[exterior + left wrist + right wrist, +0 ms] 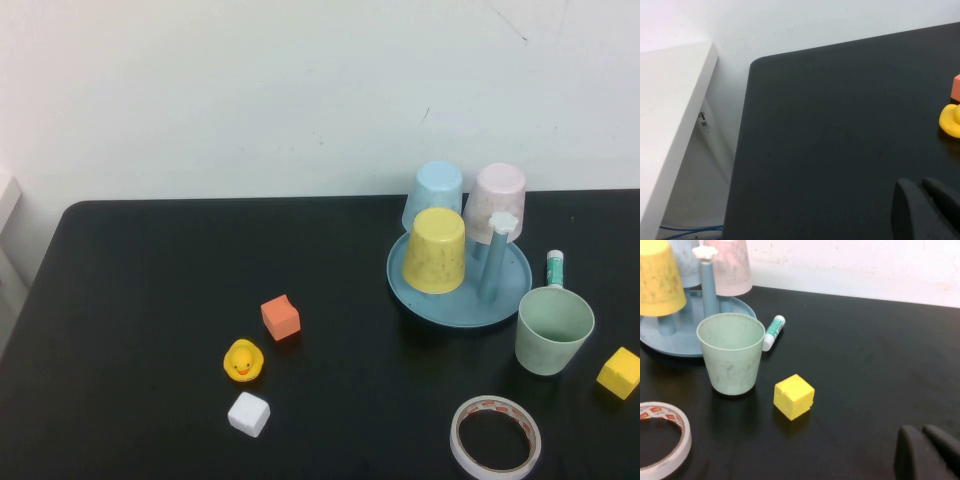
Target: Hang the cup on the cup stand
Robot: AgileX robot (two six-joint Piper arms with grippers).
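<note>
The green cup (554,330) stands upright, mouth up, on the black table (140,330), just beside the near right edge of the cup stand (460,300) and apart from it. A glue stick (555,268) lies just behind it, a yellow cube (619,372) sits to its right, and a roll of tape (495,437) lies in front of it.

On the stand, a yellow cup (434,250), a light blue cup (434,194) and a pink cup (496,202) already hang mouth-down. The peg with the white flower cap (503,222) is bare, so I judge that one is mine to fill.

My right gripper (927,450) is pulled back near the table's right edge, fingers pressed together and holding nothing, looking at the cup past the yellow cube. My left gripper (925,207) is parked over the bare left part of the table, also closed and empty, near the yellow duck (951,120). Neither arm shows in the high view.

The cup sits on my right, so the right arm seems the one to use. To do this well I would spread the fingers first, come in clear of the cube and glue stick, and pinch one wall of the cup by its rim. It must be turned mouth-down before it goes over the free peg, without nudging the pink cup next to it.
</note>
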